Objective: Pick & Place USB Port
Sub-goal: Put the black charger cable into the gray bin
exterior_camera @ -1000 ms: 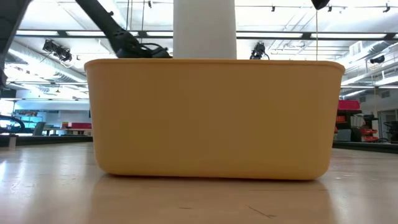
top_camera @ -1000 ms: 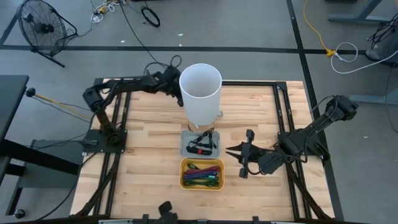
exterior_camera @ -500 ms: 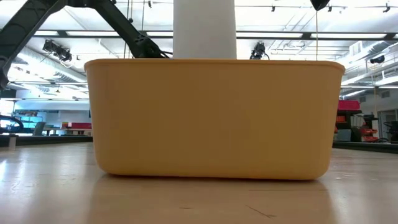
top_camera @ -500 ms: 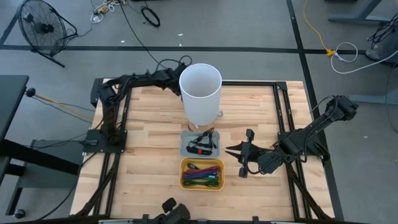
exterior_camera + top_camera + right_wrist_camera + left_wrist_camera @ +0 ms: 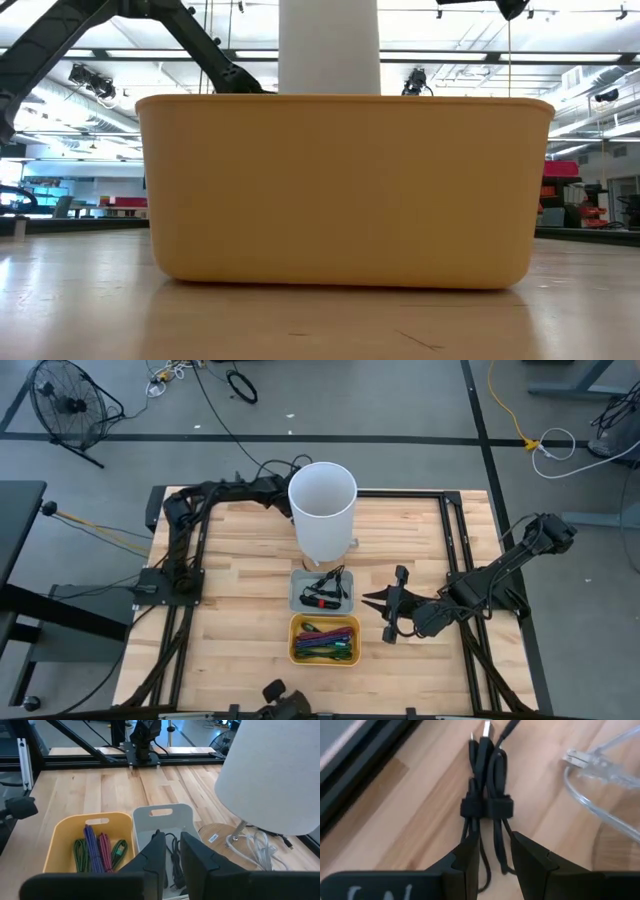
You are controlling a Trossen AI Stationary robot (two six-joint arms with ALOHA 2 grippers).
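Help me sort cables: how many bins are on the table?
2. A grey bin sits just in front of the white lamp shade, holding black cables; a yellow bin sits directly beside it, nearer the table's front edge, holding coloured cables.

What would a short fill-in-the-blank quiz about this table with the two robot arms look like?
1. The coloured cables lie in the ____ bin.
2. The left tool sits around a bundled ____ cable on the wood.
3. The tall white cylinder stands on the far side of the ____ tray.
4. The right tool waits to the ____ of that tray.

Missing words: yellow; black; grey; right
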